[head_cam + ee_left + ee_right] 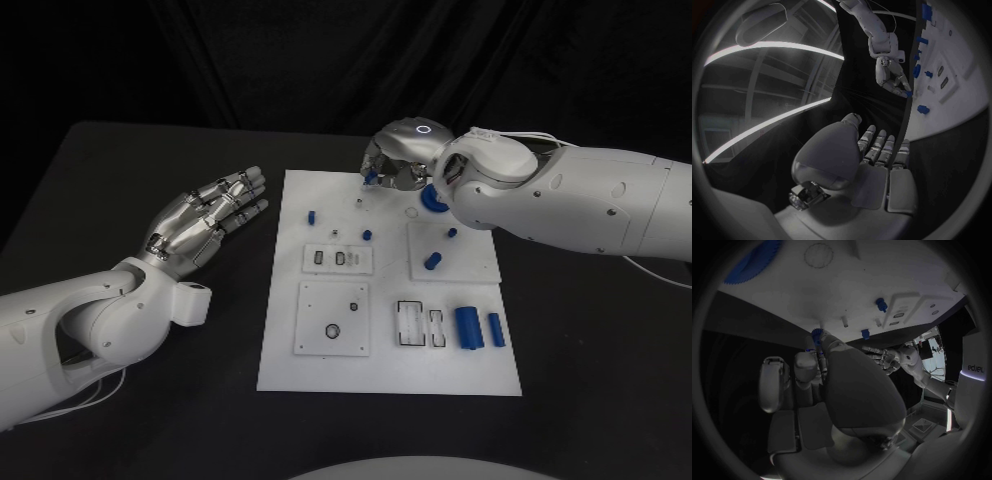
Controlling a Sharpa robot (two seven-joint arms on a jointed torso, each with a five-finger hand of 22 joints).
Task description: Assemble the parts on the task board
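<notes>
**A:** Where is the white board?

**B:** The white board (pixel 387 375) lies flat in the middle of the black tabletop (pixel 130 180), between the two arms.

**A:** What is the right robot hand doing?

**B:** The right robot hand (pixel 392 165) is at the board's far edge, fingers curled down. It pinches a small blue gear (pixel 816 333) at its fingertips, seen best from its own wrist camera, right at the board's surface.

**A:** And the left one?

**B:** The left robot hand (pixel 214 212) is off the board, above the bare tabletop beside its left edge. Palm sideways, fingers straight and apart, holding nothing.

**A:** What blue pieces are on the board?

**B:** Two blue cylinders (pixel 470 327) lie side by side near the right edge, just beside a frame with white slots (pixel 420 323). A blue peg (pixel 310 216) stands near the left edge, and a few more small blue pegs (pixel 433 261) stand further in. A blue ring-shaped piece (pixel 431 203) sits under the right wrist, partly hidden.

**A:** Anything else?

**B:** A square plate with a round hole (pixel 333 318) sits at the near left of the board.
</notes>
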